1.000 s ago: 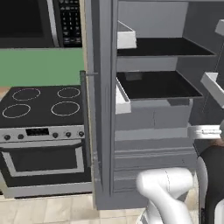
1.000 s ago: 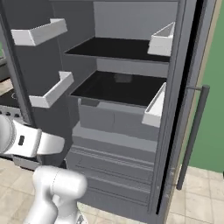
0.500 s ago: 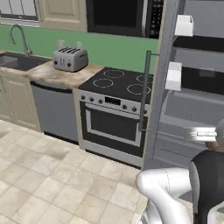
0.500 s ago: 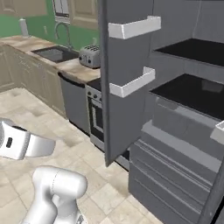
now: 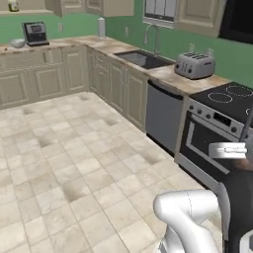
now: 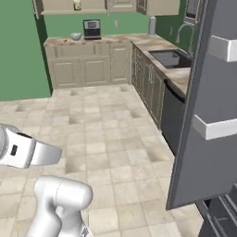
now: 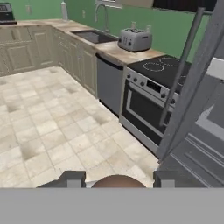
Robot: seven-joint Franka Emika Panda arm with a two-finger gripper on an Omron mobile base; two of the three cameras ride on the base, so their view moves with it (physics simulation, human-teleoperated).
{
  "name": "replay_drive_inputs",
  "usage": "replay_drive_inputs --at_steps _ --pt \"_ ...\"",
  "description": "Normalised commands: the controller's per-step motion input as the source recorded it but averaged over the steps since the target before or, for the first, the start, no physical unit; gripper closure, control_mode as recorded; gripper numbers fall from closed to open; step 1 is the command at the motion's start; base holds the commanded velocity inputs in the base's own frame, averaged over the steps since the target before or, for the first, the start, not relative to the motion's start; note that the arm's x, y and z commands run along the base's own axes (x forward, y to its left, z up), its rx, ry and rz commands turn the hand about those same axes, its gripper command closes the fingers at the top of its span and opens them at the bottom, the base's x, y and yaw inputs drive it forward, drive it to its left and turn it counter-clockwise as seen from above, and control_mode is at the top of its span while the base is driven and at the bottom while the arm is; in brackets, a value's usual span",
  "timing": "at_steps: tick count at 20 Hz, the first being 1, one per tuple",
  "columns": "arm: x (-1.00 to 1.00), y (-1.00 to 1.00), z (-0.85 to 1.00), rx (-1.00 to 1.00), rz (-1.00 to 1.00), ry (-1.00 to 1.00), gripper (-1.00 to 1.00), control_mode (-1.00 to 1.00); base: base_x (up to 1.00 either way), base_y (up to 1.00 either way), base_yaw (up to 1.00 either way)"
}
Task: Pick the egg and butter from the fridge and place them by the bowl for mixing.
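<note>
Gripper (image 7: 119,180) clasping the egg (image 7: 119,182) between both fingertips; fridge (image 7: 205,109) door open, right; stove (image 7: 162,87) beyond; bowl (image 6: 76,35) far off.

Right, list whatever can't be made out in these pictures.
- The egg: in the hand view its lower part is cut off by the bottom edge, so whether the gripper clamps it is unclear.
- The fridge: in the right base view its open door blocks the shelves, so the butter's place is unknown.
- The bowl: on the far counter in the right base view, too small to tell its contents.
</note>
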Motion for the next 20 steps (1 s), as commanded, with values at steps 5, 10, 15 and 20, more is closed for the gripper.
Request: replay_drive_inputs --at_steps 5,10,15,20 --pt "0.00 0.00 0.00 0.00 0.00 0.00 1.00 1.00 0.95 0.99 0.32" --pt "0.00 0.00 0.00 0.00 0.00 0.00 1.00 1.00 1.00 0.82 0.11" --pt "0.00 0.00 0.00 0.00 0.00 0.00 1.00 1.00 1.00 0.64 0.01" --pt "0.00 0.00 0.00 0.00 0.00 0.00 1.00 1.00 1.00 0.59 0.00"
